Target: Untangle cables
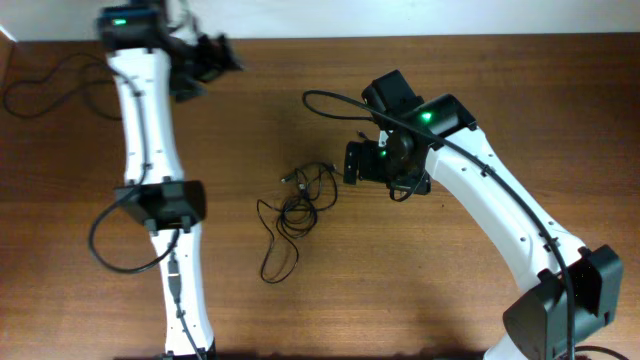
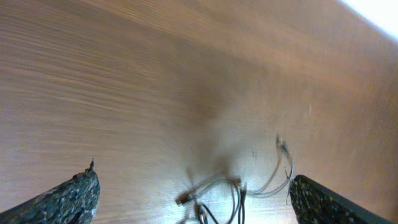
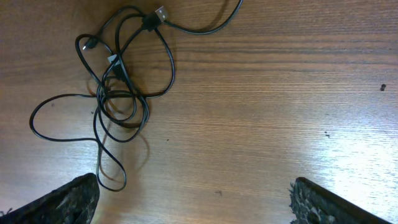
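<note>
— How do the grippers stand?
— Left gripper (image 1: 212, 68) and right gripper (image 1: 350, 163) both gape wide, holding nothing.
— And the cables (image 3: 117, 94)?
— A loose tangle on the wooden table (image 1: 470, 60), just left of the right gripper, untouched; well apart from the left.

Tangled cables (image 3: 118, 93) on table (image 3: 261, 124), wide-spread tool (image 3: 193, 202) above

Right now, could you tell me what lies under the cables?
Only bare wooden table shows under the cables; nothing else is visible there. Where strands cross, the lower ones are partly covered.
</note>
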You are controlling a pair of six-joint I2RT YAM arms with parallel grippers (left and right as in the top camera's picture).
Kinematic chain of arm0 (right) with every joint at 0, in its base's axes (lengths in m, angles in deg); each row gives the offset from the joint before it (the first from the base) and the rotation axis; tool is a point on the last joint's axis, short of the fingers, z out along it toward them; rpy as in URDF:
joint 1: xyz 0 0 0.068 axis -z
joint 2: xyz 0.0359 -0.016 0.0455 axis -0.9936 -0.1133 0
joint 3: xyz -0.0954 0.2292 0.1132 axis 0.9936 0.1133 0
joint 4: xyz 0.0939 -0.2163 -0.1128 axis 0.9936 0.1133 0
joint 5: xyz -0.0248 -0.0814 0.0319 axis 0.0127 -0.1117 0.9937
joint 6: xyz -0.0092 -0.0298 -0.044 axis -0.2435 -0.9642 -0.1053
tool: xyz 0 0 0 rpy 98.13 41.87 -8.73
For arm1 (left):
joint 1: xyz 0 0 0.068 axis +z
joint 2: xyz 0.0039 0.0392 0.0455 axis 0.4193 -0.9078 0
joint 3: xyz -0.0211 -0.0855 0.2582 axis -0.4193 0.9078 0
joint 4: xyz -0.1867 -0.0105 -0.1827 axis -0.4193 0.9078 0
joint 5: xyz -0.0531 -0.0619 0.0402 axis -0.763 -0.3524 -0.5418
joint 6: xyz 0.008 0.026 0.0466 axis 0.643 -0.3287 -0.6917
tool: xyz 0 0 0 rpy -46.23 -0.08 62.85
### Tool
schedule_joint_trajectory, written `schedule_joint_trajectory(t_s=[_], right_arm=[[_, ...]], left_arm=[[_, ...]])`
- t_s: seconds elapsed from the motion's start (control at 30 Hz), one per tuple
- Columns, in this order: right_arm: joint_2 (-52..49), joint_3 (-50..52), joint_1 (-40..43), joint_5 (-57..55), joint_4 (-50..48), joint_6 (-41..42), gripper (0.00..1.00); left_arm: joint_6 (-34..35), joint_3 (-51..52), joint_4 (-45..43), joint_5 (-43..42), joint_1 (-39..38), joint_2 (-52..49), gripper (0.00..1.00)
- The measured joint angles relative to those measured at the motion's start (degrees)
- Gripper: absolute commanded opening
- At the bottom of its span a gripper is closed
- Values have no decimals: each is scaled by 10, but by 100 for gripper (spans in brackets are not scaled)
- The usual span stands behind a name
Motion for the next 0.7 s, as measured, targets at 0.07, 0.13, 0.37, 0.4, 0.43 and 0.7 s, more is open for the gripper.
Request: schedule_joint_trajectory(t_s=[0.07,0.13,0.37,0.4,0.43,0.7], right_arm=[[0,0,0,2,7,0,98],[0,0,1,4,33,0,99],[6,0,74,-15,110,0,98],[8,0,87,-16,110,0,98],[10,0,98,-17,108,-1,98],[12,0,102,-9,99,0,98]], left_arm=[[-34,39,1,14,-55,0,99],[-50,73,2,21,-97,0,99],[-87,252,0,39,-116,87,99],[-90,307,0,48,-116,133,99],[-92,369,3,59,-116,196,99],[-96,701,-3,113,-117,473,99]])
